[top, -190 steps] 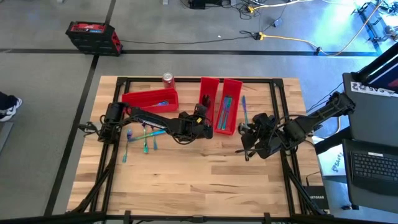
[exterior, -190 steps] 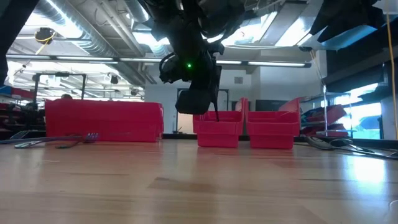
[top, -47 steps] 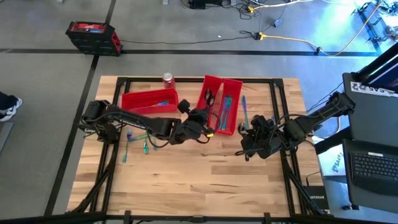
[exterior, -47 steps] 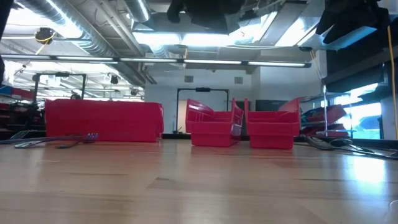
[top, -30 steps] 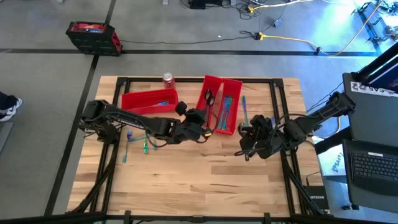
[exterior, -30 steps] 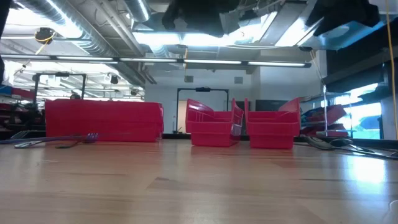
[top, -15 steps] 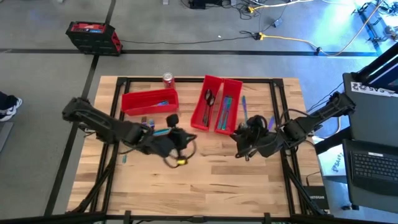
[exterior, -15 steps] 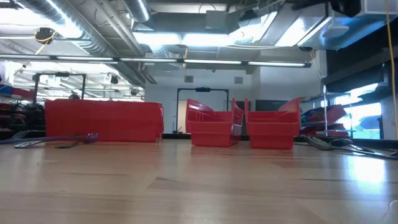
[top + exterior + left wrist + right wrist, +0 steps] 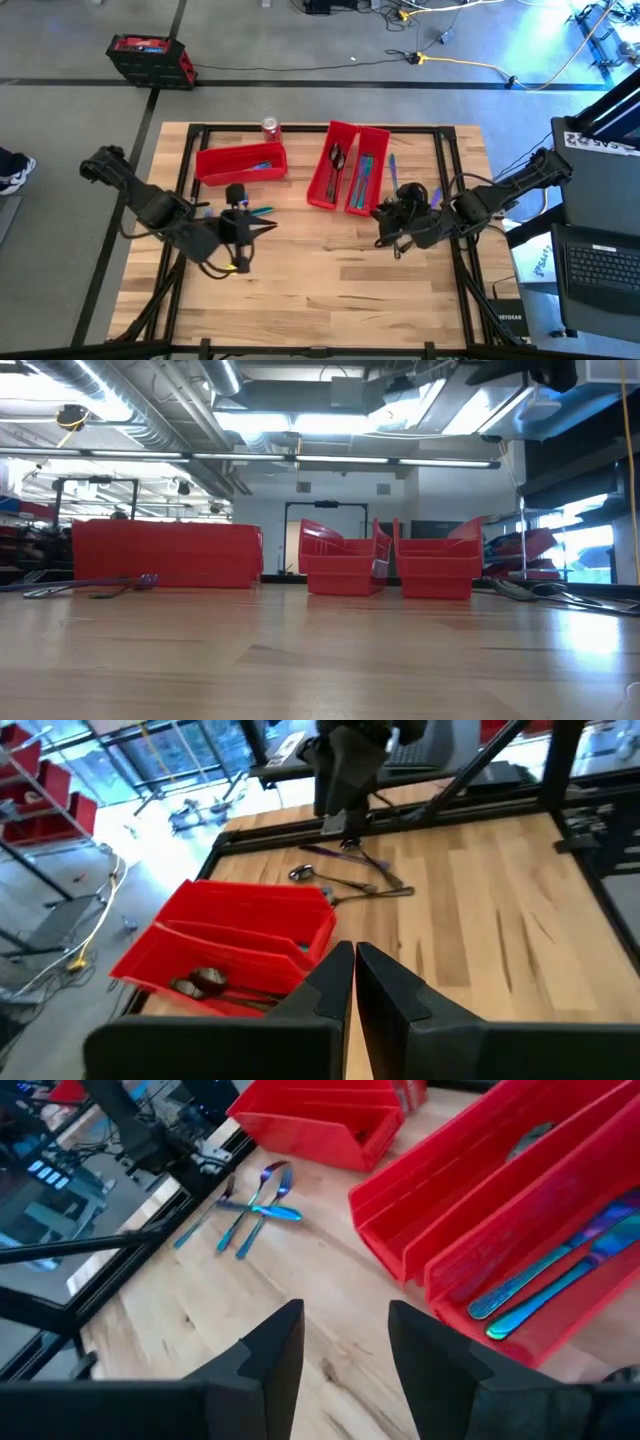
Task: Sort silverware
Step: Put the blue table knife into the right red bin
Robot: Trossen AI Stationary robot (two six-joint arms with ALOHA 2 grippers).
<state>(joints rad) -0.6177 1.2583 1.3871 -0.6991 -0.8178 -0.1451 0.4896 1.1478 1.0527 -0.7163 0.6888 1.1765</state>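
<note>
We're over the wooden bench (image 9: pixel 330 270), where 3 long red bins (image 9: pixel 241 162) sit along the far side, 2 of them side by side with silverware (image 9: pixel 545 1285) inside. More silverware lies loose on the bench by our left arm, and a few pieces beside the right-hand bin. Our left hand (image 9: pixel 268 229) hovers near the loose pieces, fingers pressed together, empty. Our right hand (image 9: pixel 383 222) waits beside the paired bins, fingers partly spread, holding nothing.
</note>
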